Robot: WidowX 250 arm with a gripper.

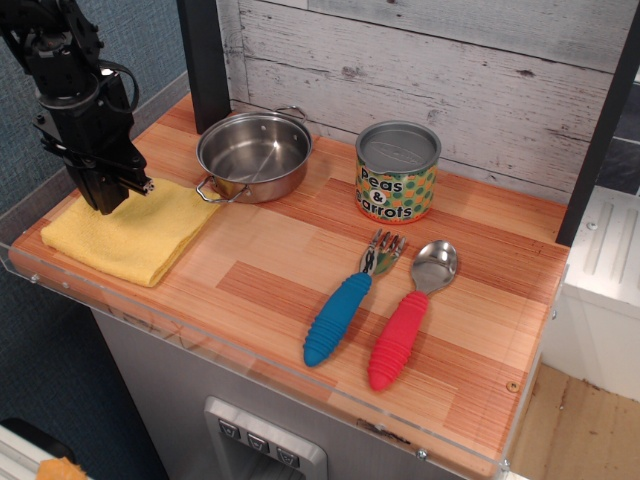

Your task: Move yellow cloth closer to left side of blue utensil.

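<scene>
Nearby, steel pot (pixel 253 155) beside yellow cloth (pixel 135 232)

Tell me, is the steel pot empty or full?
Empty: the steel pot shows only its bare shiny metal bottom inside.

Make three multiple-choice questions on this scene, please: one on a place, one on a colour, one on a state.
1. Where does the cloth lie?
A. at the counter's left end
B. beside the spoon
C. inside the pot

2. What colour is the fork handle?
A. red
B. blue
C. green

3. What is in the pot?
A. the can
B. the spoon
C. nothing

Answers: 1 A, the cloth lies left of the pot, under the gripper. 2 B, the red handle is the spoon's. 3 C, its steel bottom shows bare.
</scene>
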